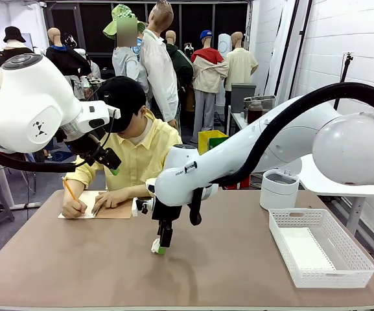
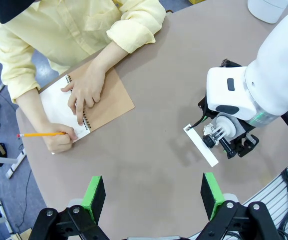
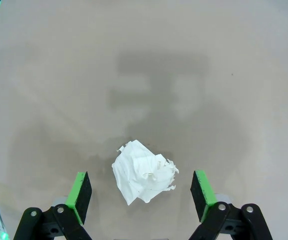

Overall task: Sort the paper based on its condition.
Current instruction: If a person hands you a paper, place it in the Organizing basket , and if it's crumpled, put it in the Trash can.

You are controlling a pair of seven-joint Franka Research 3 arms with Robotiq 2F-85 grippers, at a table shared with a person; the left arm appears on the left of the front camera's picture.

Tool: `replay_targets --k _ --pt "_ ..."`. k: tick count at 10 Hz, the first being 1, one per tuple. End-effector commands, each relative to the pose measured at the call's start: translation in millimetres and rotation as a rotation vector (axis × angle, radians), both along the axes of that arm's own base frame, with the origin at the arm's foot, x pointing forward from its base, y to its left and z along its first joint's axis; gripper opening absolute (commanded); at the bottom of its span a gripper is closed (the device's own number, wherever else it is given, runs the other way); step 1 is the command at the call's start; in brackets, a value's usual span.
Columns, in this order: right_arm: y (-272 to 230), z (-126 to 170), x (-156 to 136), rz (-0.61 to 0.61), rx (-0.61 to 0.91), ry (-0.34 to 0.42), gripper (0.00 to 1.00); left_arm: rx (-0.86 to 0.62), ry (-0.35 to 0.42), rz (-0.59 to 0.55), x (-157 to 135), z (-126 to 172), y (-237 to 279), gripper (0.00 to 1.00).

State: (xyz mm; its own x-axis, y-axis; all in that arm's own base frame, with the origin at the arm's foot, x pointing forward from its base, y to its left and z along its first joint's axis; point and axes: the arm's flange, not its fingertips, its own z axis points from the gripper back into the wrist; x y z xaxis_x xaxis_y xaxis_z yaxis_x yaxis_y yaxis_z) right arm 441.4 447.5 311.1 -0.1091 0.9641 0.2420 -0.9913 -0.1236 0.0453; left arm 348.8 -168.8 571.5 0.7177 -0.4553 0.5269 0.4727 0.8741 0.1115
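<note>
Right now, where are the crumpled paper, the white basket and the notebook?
crumpled paper (image 3: pixel 144 172): right wrist view, middle of the wad
white basket (image 1: pixel 281 245): front view, left wall
notebook (image 2: pixel 111 97): left wrist view, tan cover

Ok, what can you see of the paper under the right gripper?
The paper is a plain white sheet crumpled into a loose, irregular wad, with ragged, torn-looking edges on one side. It looks thin and unmarked. It lies on the tan table. The right gripper stands open around it with a gap on each side, so nothing but the table seems to touch it.
</note>
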Motion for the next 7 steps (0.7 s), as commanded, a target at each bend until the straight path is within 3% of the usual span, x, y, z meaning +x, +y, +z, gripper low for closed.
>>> replay_targets --k 1,2,4,5,6,7 --pt "9.3 1.7 4.2 -0.004 -0.023 0.0 1.0 0.005 -0.003 -0.004 -0.3 0.4 1.0 1.0" --pt "9.8 1.2 4.6 -0.007 -0.012 0.01 1.0 0.005 -0.003 -0.004 -0.3 0.4 1.0 1.0" --pt "10.7 -1.9 5.1 -0.013 -0.004 0.034 0.62 0.005 -0.003 -0.004 -0.3 0.4 1.0 1.0" --pt "11.2 -2.0 4.9 -0.013 0.002 0.041 0.57 0.005 -0.003 -0.004 -0.3 0.4 1.0 1.0" --pt "11.0 -3.7 5.2 -0.019 0.006 0.048 0.46 0.005 -0.003 -0.004 -0.3 0.4 1.0 1.0" --pt "10.6 -4.2 5.5 -0.02 0.003 0.048 0.27 0.005 -0.003 -0.004 -0.3 0.4 1.0 1.0"
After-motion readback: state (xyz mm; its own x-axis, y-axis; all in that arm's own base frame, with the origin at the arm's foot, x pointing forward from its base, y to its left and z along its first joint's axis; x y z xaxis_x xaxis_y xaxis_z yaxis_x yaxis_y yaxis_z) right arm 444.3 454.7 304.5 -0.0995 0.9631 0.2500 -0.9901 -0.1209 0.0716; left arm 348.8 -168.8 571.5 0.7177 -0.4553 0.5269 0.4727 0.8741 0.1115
